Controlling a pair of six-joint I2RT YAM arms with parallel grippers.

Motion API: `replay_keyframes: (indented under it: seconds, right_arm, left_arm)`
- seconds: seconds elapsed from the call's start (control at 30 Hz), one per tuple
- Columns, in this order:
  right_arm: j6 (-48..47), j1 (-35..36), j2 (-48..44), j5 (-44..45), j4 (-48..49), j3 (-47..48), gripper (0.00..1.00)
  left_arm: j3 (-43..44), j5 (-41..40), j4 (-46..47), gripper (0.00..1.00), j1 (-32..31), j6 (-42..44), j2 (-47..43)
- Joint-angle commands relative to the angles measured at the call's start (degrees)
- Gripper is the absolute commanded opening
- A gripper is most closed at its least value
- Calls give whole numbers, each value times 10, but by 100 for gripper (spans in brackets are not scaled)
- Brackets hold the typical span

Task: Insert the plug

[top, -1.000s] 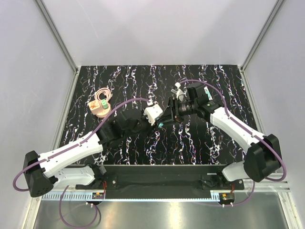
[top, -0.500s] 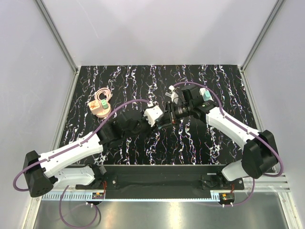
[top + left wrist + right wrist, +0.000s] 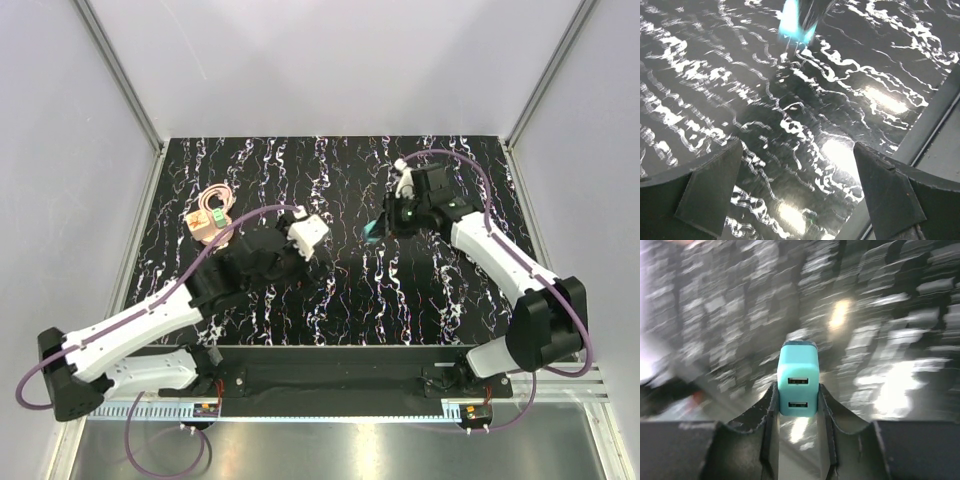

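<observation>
Right wrist view is showing the small teal-blue cube-shaped plug (image 3: 797, 378) sitting pinched between the right fingers (image 3: 769, 410) at frame centre; the left fingers (image 3: 715, 185) are standing spread, empty.

Black table (image 3: 300, 170) veined in white, glossy under lamp glare. Lying at left rear: tan block (image 3: 203, 229) with mint cube (image 3: 216, 217) touching it, pink cable (image 3: 215, 194) looped just behind.
</observation>
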Motion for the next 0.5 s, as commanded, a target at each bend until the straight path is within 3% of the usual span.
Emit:
replay_keyframes:
  seconds: [0.0,0.17,0.3,0.47]
  right_arm:
    - [-124,-31,17,210,-29,37,0]
    - [-176,-84,65,296,-47,58,0]
    - [-241,-136,91,310,-44,63,0]
    - [-281,-178,87,292,-36,73,0]
  left_arm:
    - [15,-49,-19,99,4,-40,-63]
    - [5,-36,-45,99,43,-88,-108]
    - [12,-96,-112,99,62,-72,-105]
    - [-3,-134,-122,99,62,-51,-111]
